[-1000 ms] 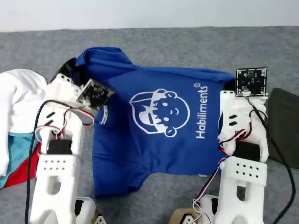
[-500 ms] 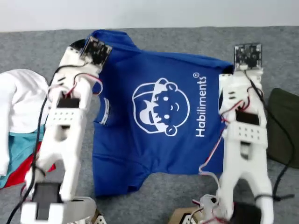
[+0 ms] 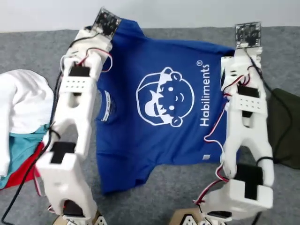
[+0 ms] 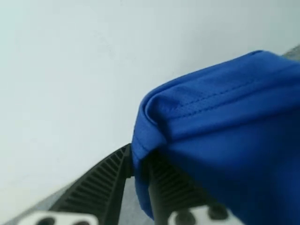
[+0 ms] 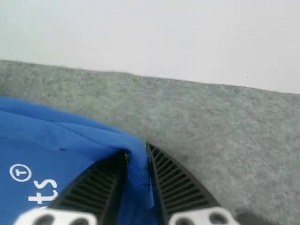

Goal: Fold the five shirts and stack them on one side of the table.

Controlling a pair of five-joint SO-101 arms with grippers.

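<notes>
Shirt (image 3: 159, 140), the blue one, lies print-up on the tabletop (image 3: 168, 187) between the arms, its near hem drawn farther from the bases than a second ago and its body flatter. At its far edge the left pincer (image 4: 138, 173) and right pincer (image 5: 137, 173) each pinch blue cloth, both arms having stretched toward the wall. Likely still spreading; folding has not begun.

Blocky white plastic being used throughout for the left arm (image 3: 70, 117) and right arm (image 3: 246, 122), red, black and white cables (image 3: 104, 54) being looped alongside, dark circuit boards (image 3: 107, 21) being carried at the wrists, black ribbed fingers (image 5: 101, 187) being fitted
</notes>
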